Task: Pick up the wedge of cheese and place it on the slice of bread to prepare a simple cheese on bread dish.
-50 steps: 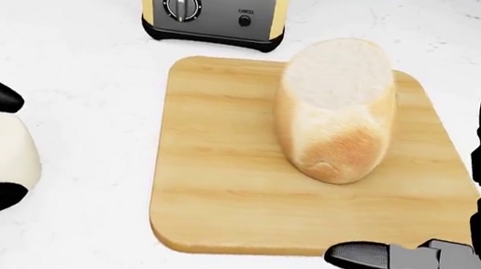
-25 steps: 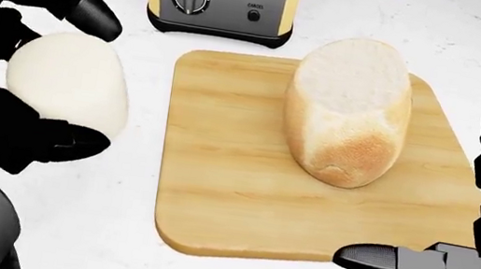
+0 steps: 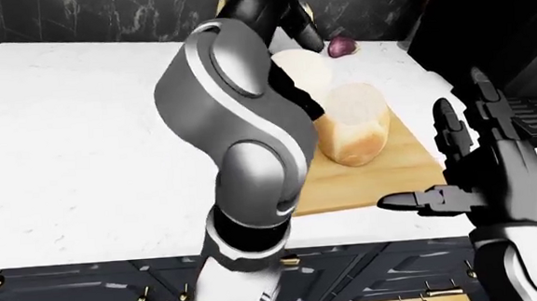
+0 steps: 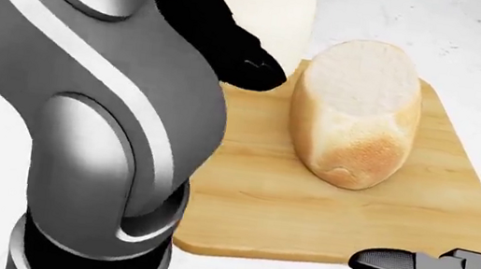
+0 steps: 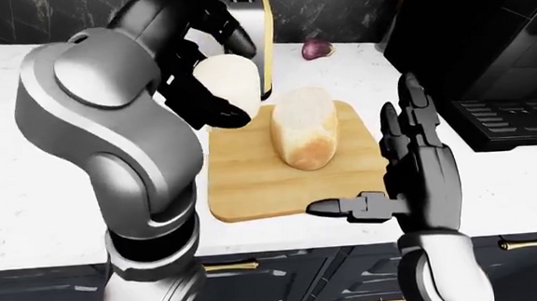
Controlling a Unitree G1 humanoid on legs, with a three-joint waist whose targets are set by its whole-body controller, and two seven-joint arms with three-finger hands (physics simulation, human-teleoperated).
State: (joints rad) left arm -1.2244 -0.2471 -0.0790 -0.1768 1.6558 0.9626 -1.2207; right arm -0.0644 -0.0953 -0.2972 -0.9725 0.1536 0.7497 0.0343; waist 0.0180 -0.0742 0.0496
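The cheese (image 5: pixel 230 83), a pale rounded lump, sits in the left hand (image 5: pixel 210 91), whose dark fingers (image 5: pixel 232 117) close round it from above and below, holding it off the surface (image 5: pixel 26 158). In the right-eye view it hangs over the upper left corner of the cutting board (image 5: pixel 280 178), just to the left of the bread (image 5: pixel 305 129) and a little higher than its top; whether cheese and bread touch cannot be told.

The bread stands on the wooden board, its pale cut face turned up and its browned crust toward the bottom of the view.

The left arm (image 4: pixel 87 85), grey and bulky, fills the left half of the head view and hides the surface there and part of the board's left edge. Just past the gripping fingers, toward the top of the right-eye view, a toaster (image 5: pixel 246 5) with a yellow side is partly covered by the hand. Farther to the right of them lies a small purple thing (image 5: pixel 316 47), too small to name.

The right hand (image 5: pixel 410 177) is held off the board's right edge, fingers spread wide and gripping nothing, thumb (image 5: pixel 342 206) pointing left over the board's lower right corner, well apart from the bread.
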